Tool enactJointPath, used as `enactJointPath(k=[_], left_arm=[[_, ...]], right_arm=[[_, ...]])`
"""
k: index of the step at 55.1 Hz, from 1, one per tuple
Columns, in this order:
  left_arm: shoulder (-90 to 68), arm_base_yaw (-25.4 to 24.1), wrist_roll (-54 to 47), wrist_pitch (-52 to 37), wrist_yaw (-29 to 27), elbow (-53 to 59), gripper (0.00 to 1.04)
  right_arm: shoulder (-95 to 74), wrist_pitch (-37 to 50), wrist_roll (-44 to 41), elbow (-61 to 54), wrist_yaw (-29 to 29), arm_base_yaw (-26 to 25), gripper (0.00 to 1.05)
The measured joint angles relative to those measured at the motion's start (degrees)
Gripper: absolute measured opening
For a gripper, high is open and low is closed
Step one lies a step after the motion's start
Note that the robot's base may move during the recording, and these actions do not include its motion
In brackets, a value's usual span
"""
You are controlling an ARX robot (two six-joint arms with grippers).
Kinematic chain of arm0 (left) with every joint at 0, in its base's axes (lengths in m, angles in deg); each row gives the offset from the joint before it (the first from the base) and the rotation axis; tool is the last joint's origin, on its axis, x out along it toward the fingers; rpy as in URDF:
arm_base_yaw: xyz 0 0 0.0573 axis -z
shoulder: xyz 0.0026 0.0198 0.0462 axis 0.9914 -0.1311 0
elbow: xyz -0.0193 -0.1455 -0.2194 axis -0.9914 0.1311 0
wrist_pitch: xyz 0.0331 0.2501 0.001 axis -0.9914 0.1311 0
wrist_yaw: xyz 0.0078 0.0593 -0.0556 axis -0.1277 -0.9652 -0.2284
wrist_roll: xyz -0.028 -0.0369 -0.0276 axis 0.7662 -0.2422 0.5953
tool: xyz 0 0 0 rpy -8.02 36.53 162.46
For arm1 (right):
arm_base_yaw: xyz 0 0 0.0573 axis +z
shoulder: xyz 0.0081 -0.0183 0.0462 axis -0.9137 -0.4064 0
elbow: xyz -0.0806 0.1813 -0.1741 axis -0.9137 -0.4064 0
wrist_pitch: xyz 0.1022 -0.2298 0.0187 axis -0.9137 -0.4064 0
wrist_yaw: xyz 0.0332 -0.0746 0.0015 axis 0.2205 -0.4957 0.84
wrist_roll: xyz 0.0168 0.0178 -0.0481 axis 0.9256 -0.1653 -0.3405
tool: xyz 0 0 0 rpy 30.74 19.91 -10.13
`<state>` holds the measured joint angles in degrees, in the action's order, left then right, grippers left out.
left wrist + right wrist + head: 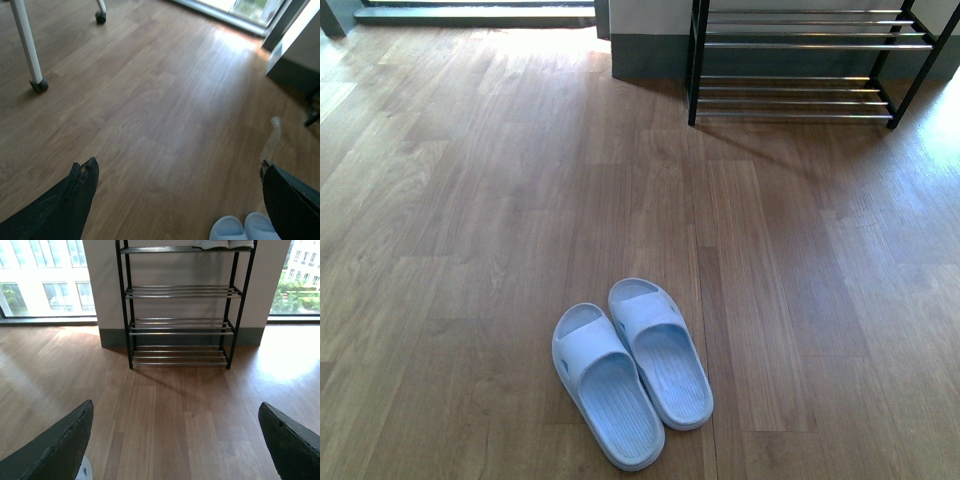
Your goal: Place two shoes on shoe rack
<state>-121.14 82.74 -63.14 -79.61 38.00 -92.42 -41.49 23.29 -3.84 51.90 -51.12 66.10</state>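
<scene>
A pair of pale blue slides (pixel 632 372) lies side by side on the wood floor, near me, toes pointing away. Their toes also show in the left wrist view (pixel 245 228). The shoe rack (pixel 800 60), with a black frame and chrome bars, stands against the wall at the far right. The right wrist view shows it head-on (pixel 180 307). Something white (pixel 222 244) rests on its top shelf, cut off by the frame edge. No grey sneakers can be made out. My left gripper (pixel 178 165) is open and empty above the floor, left of the slides. My right gripper (pixel 176 407) is open and empty, facing the rack.
A white leg on a castor (pixel 30 55) and a second castor (pixel 100 17) stand on the floor to the left. A wall with grey skirting (pixel 650 55) is behind the rack. Floor-level windows (pixel 45 280) flank it. Bare wood floor (pixel 770 250) lies between the slides and the rack.
</scene>
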Motion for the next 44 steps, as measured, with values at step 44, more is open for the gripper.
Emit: enactJointPath(k=[44], left_arm=[[-82.7,17.7,-10.2,5.2,18.8,-41.7,0.95]], right_arm=[[0.0,0.0,0.0,0.0,0.0,0.0,0.96]])
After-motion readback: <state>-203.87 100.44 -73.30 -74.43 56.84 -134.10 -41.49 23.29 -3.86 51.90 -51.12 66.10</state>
